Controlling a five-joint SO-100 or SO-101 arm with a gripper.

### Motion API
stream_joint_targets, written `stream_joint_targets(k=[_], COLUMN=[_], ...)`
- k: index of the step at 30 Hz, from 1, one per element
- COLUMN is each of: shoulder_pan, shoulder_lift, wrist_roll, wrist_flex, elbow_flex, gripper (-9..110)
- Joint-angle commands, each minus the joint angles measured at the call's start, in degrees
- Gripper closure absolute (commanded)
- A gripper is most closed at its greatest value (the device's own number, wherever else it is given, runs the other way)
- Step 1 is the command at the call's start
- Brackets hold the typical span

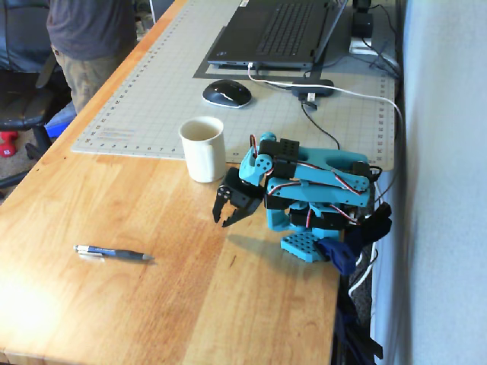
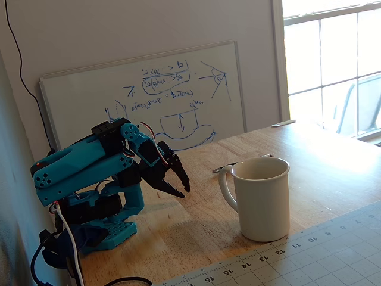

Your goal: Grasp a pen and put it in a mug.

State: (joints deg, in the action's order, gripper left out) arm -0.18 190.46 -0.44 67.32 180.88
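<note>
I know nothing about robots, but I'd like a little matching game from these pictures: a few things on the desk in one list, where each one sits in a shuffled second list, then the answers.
Things:
1. pen
2. mug
3. gripper
4. computer mouse

Places, as a fixed view shows them:
A. on the gridded cutting mat, in front of the laptop
B. hanging just above the wood, fingertips pointing down, holding nothing
C. lying flat on the bare wood, alone, far from the arm
D. standing upright on the wood at the mat's edge

Pairs: 1-C, 2-D, 3-B, 4-A
</note>
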Motion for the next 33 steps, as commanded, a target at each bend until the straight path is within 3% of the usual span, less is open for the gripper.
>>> stream_joint_targets(k=[1, 33], shoulder_pan=[-0.5, 0.2], shoulder_lift=[1.6, 1.1], wrist_roll=[0.3, 0.7], wrist_flex=[0.4, 0.4], elbow_flex=[-1.5, -2.6], gripper=[97, 97])
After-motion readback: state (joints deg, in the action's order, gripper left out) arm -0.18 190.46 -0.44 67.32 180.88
